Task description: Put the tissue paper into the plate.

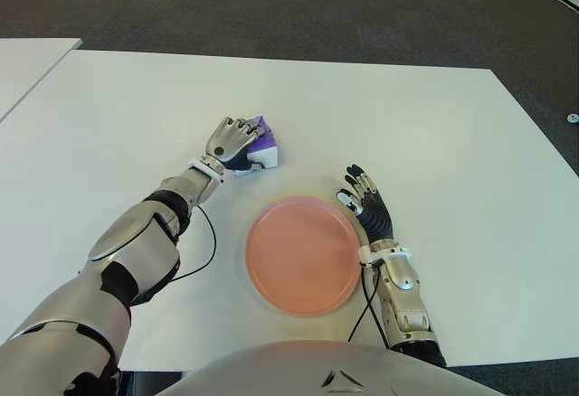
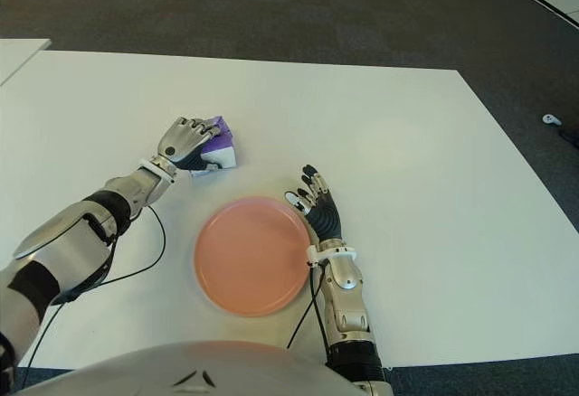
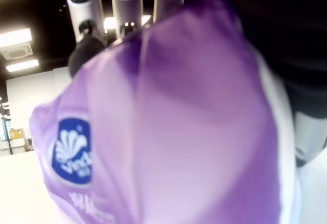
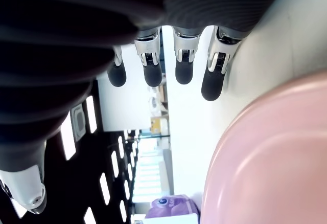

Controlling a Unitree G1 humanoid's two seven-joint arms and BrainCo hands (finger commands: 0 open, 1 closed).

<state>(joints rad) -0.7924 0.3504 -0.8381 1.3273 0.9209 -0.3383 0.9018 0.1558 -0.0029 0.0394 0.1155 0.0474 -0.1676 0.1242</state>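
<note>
Left hand has its fingers curled over the purple tissue paper pack, gripping it on the white table just beyond the pink plate. From that hand the plate lies back toward the robot and a little to its right, near but not touching, so the carry looks short. Right hand shows at the plate's right edge, fingers extended and holding nothing.
</note>
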